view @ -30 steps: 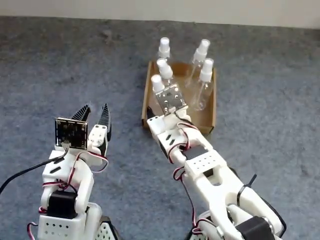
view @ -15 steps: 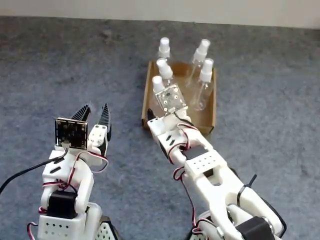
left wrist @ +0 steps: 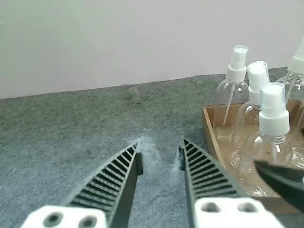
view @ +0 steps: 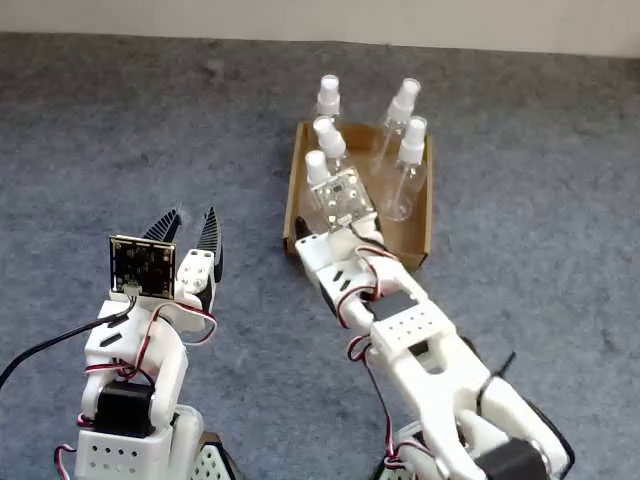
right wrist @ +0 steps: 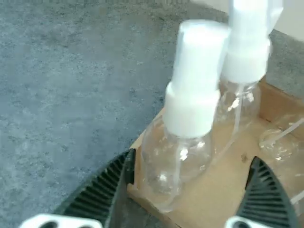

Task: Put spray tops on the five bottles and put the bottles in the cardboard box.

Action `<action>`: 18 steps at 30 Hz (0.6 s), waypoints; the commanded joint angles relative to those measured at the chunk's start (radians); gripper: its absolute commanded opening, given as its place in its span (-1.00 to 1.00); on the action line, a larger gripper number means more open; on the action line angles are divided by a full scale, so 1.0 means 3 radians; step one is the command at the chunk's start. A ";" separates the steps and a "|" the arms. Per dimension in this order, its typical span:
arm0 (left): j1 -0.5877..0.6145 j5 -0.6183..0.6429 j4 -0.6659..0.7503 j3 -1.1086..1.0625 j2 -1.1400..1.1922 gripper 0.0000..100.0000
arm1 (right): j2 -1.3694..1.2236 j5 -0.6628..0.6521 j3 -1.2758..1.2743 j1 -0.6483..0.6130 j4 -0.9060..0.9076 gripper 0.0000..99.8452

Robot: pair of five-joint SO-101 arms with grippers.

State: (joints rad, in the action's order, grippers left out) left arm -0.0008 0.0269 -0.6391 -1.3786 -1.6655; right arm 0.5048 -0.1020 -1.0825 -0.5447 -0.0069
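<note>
Barely a twitch from the right gripper (right wrist: pixel 190 161): it has shifted only slightly at the near bottle (right wrist: pixel 183 142), fingers wide apart on either side, gripping nothing. That bottle stands capped in the cardboard box (view: pixel 293 190), unmoved. The left gripper (view: pixel 190 222) hangs over the carpet (view: pixel 120 130), fingers apart. The task looks barely started.

I get soft, even light, bright across the mat (view: pixel 120 130). Shadows faint everywhere. Small glints on the clear bottles (right wrist: pixel 183 156). Far wall (left wrist: pixel 118 38) reads bright.
</note>
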 commanded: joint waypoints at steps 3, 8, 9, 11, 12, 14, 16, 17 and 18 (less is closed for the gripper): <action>-0.0033 0.0036 -0.0005 0.0018 -0.0043 -0.82 | 0.0662 -0.0031 0.0090 0.0110 0.0396 -0.39; -0.0033 0.0036 -0.0005 0.0018 -0.0043 -0.82 | 0.1133 -0.0020 0.0084 0.0125 0.0719 -0.39; -0.0023 0.0036 -0.0005 0.0018 -0.0043 -0.82 | 0.1235 -0.0020 0.0064 0.0130 0.0780 -0.39; -0.0018 0.0036 -0.0005 0.0018 -0.0054 -0.82 | 0.1424 -0.0020 0.0003 0.0156 0.1015 -0.42; -0.0018 0.0036 -0.0005 0.0018 -0.0064 -0.82 | 0.1537 -0.0020 -0.0054 0.0176 0.1138 -0.47; -0.0018 0.0036 0.0005 0.0018 -0.0074 -0.82 | 0.1777 -0.0026 -0.0166 0.0243 0.1312 -0.59; -0.0018 0.0036 0.0005 0.0018 -0.0079 -0.82 | 0.2069 -0.0020 -0.0335 0.0345 0.1450 -0.72; -0.0013 0.0031 0.0005 0.0028 -0.0079 -0.82 | 0.2227 -0.0031 -0.0432 0.0386 0.1522 -0.78; -0.0008 0.0031 0.0005 0.0038 -0.0079 -0.82 | 0.2386 -0.0031 -0.0529 0.0432 0.1603 -0.84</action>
State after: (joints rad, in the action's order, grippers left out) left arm -0.0008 0.0269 -0.6391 -1.3786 -1.6794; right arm 1.0833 -0.1005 -1.2083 -0.4572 0.4227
